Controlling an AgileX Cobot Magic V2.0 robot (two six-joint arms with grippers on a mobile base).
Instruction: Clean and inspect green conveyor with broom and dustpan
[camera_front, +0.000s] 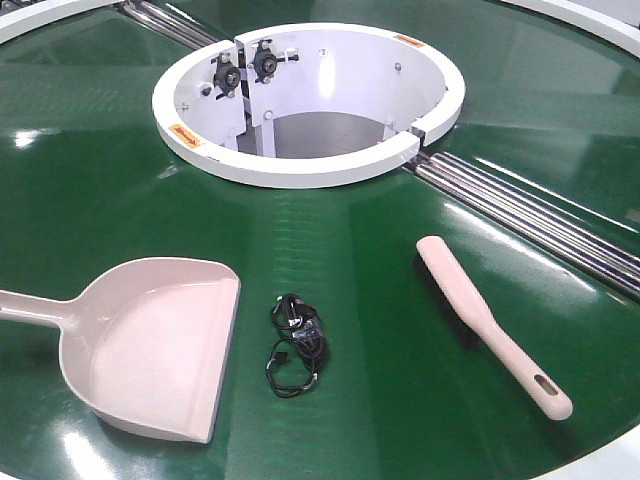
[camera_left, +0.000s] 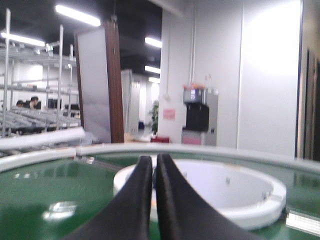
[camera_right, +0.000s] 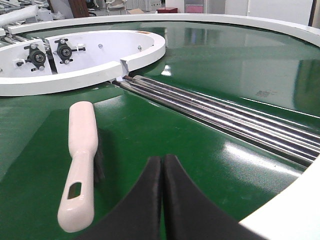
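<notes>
The green conveyor (camera_front: 420, 380) fills the front view. On it at the lower left lies the beige dustpan (camera_front: 150, 345), its handle pointing left. The beige broom (camera_front: 485, 320) lies at the right on its black bristles, slotted handle end toward the near edge. In the right wrist view the broom (camera_right: 82, 155) is just left of my right gripper (camera_right: 163, 159), which is shut and empty. My left gripper (camera_left: 154, 159) is shut on nothing, held above the belt facing the white hub ring (camera_left: 240, 195). Neither gripper shows in the front view.
A small black coiled cable (camera_front: 296, 342) lies between dustpan and broom. The white hub ring (camera_front: 310, 100) stands at the belt's centre. Silver rails (camera_front: 540, 215) run from it to the right, also in the right wrist view (camera_right: 225, 117). A white rim (camera_right: 295, 205) bounds the belt.
</notes>
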